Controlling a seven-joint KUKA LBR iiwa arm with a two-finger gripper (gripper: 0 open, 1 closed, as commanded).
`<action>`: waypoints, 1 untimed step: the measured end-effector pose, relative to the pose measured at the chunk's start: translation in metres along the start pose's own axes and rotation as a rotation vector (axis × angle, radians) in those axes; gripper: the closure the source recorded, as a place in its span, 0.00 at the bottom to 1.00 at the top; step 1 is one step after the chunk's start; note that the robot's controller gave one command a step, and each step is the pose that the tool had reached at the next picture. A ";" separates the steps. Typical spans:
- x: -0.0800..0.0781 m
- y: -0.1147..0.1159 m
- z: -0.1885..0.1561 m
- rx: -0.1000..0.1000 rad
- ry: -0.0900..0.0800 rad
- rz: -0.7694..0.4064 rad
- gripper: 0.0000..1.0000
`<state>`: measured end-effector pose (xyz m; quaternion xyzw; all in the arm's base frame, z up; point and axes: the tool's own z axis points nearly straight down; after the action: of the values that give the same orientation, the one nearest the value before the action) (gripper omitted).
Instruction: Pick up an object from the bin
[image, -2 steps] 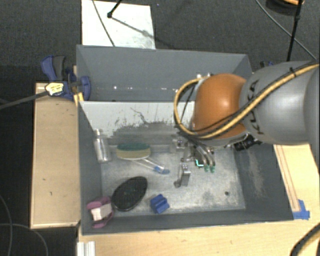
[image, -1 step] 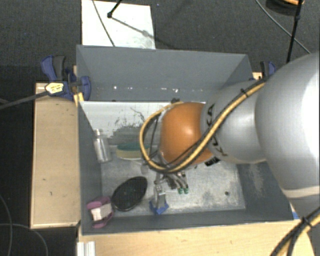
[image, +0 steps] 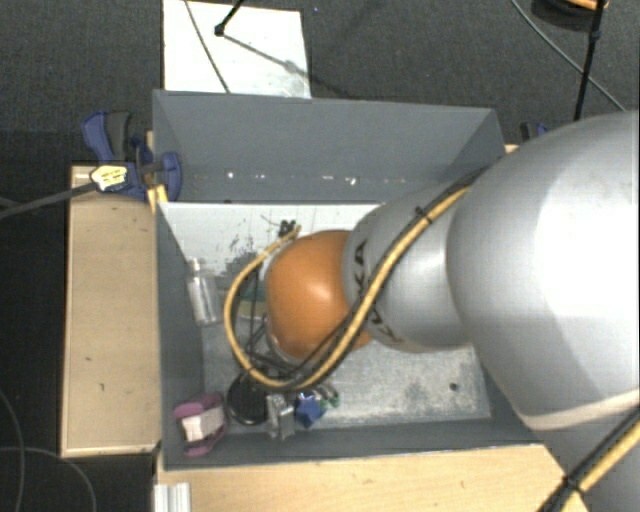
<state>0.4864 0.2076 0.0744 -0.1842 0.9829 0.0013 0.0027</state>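
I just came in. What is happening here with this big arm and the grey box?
A robot arm reaches from the right down into the grey metal bin. Its gripper, under the orange wrist cover, is low near the front left corner, beside a black round thing, a small blue thing and a pink thing. A clear piece lies by the left wall. Whether anything is held cannot be seen.

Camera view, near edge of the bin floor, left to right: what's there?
pink-and-white object → black round object → gripper
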 end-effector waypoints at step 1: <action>0.002 -0.001 0.001 0.001 0.004 0.007 1.00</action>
<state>0.4855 0.2057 0.0733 -0.1807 0.9835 0.0006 0.0006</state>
